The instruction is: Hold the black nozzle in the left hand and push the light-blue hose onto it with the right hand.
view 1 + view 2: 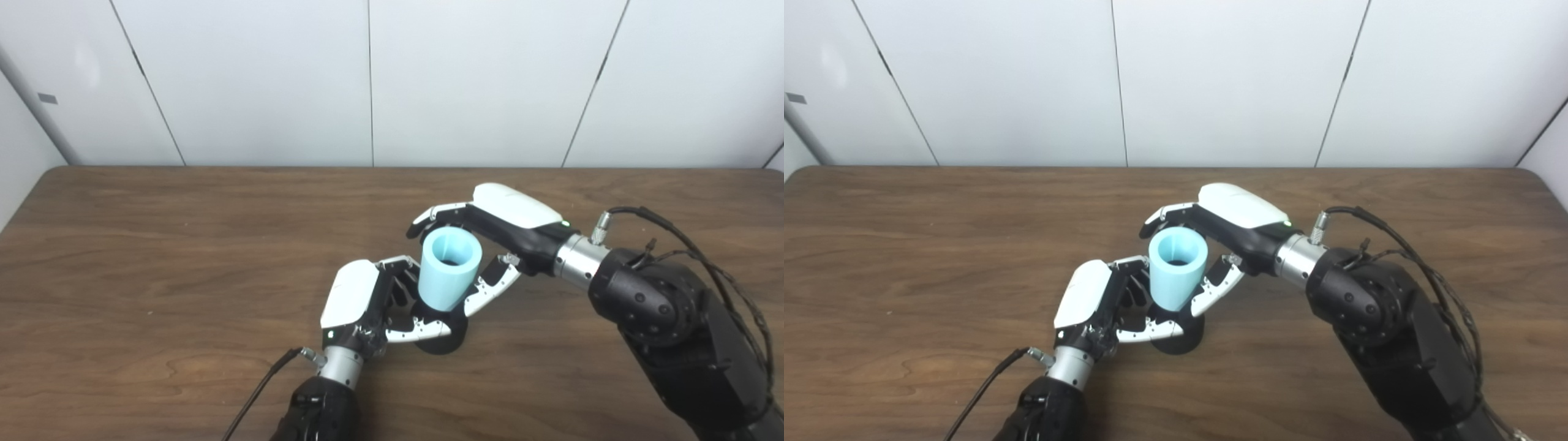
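A short light-blue hose [449, 269] stands upright with its open end up, seated on the black nozzle [445, 343], whose round base rests on the wooden table [153, 257]. My left hand [367, 300] is shut on the nozzle low down, fingers and thumb wrapped around it below the hose. My right hand [490, 239] is shut on the hose from the right, fingers curled over the far side and thumb on the near side. Most of the nozzle is hidden by the hose and my fingers. In the right eye view the hose [1176, 275] looks the same.
White wall panels [367, 79] rise behind the table's far edge. Cables run along my right forearm [674, 306] and from my left wrist [257, 392].
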{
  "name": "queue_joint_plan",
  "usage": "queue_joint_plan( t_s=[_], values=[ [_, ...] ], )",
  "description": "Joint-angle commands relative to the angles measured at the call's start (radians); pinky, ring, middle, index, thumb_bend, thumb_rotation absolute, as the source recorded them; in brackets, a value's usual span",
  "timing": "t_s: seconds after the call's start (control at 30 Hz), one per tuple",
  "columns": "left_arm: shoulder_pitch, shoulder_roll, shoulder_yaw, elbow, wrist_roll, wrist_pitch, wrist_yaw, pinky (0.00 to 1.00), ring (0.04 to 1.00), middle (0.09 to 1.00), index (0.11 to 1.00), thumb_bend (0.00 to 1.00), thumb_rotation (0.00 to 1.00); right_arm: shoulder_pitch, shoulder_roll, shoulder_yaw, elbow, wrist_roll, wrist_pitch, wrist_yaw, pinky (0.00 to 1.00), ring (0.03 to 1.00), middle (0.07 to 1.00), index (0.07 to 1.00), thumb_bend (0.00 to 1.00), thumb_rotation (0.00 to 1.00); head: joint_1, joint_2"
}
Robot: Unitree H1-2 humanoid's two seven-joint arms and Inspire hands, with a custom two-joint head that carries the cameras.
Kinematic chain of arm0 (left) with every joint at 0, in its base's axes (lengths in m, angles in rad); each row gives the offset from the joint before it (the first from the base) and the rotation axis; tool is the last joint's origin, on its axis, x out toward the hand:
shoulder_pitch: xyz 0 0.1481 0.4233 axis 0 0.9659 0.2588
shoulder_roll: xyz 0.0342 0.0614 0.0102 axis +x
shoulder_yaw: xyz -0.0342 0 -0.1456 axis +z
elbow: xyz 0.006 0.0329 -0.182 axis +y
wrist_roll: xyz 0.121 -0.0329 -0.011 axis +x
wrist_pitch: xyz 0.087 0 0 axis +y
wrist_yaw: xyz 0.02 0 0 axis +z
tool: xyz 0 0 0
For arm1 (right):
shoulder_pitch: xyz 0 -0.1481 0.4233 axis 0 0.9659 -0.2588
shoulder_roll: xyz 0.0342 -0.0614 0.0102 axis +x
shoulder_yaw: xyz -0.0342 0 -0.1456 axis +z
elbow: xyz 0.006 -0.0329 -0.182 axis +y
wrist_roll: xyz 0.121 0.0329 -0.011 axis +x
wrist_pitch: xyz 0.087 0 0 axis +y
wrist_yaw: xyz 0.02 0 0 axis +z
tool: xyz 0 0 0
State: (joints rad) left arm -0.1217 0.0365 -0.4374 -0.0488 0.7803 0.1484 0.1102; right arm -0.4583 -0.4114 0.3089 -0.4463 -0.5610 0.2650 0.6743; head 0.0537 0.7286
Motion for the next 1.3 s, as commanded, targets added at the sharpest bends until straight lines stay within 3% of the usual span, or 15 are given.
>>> queue_joint_plan(
  t_s=[0.0, 0.1, 0.27, 0.57, 0.87, 1.0, 1.17, 1.27],
  values=[
    [0.025, 0.015, -0.009, 0.021, 0.014, 0.037, -0.054, 0.34, 0.382, 0.43, 0.522, 0.5, 0.0, -0.04, -0.01, -0.018, -0.03, 0.0, -0.007, -0.015, 0.62, 0.693, 0.746, 0.771, 0.97, 0.2, 0.001, 0.001],
    [0.025, 0.017, -0.008, 0.02, 0.014, 0.038, -0.058, 0.35, 0.384, 0.431, 0.523, 0.5, 0.0, -0.041, -0.01, -0.02, -0.031, 0.005, -0.001, -0.01, 0.72, 0.815, 0.862, 0.818, 0.99, 0.29, -0.002, 0.002],
    [0.025, 0.022, -0.008, 0.02, 0.016, 0.039, -0.061, 0.35, 0.384, 0.431, 0.522, 0.5, 0.0, -0.041, -0.019, -0.024, -0.036, 0.012, 0.019, 0.006, 0.78, 0.914, 0.97, 0.912, 0.99, 0.43, -0.004, 0.003],
    [0.027, 0.027, -0.002, 0.018, 0.006, 0.039, -0.071, 0.32, 0.376, 0.429, 0.523, 0.5, 0.0, -0.045, -0.086, -0.071, -0.061, 0.07, 0.026, 0.04, 0.79, 0.921, 0.957, 0.952, 0.99, 0.52, -0.012, 0.002],
    [0.032, 0.034, -0.001, 0.014, 0.008, 0.039, -0.08, 0.34, 0.373, 0.434, 0.527, 0.5, 0.0, -0.04, -0.142, -0.123, -0.141, 0.147, 0.051, 0.054, 0.89, 0.986, 0.972, 0.967, 0.99, 0.58, -0.017, 0.006],
    [0.032, 0.035, 0.0, 0.012, 0.005, 0.04, -0.088, 0.32, 0.366, 0.435, 0.529, 0.5, 0.0, -0.035, -0.16, -0.144, -0.193, 0.15, 0.07, 0.058, 0.92, 0.993, 0.971, 0.967, 0.99, 0.65, -0.017, 0.006],
    [0.032, 0.038, 0.002, 0.017, 0.001, 0.031, -0.084, 0.32, 0.366, 0.434, 0.528, 0.5, 0.0, -0.016, -0.175, -0.137, -0.245, 0.112, 0.027, 0.045, 0.9, 0.985, 0.97, 0.96, 0.94, 0.74, -0.021, 0.005],
    [0.032, 0.041, 0.002, 0.02, 0.0, 0.029, -0.083, 0.32, 0.366, 0.434, 0.527, 0.5, 0.0, -0.001, -0.193, -0.11, -0.284, 0.035, -0.031, 0.051, 0.97, 0.999, 0.997, 0.995, 0.85, 0.84, -0.021, 0.005]
  ],
)
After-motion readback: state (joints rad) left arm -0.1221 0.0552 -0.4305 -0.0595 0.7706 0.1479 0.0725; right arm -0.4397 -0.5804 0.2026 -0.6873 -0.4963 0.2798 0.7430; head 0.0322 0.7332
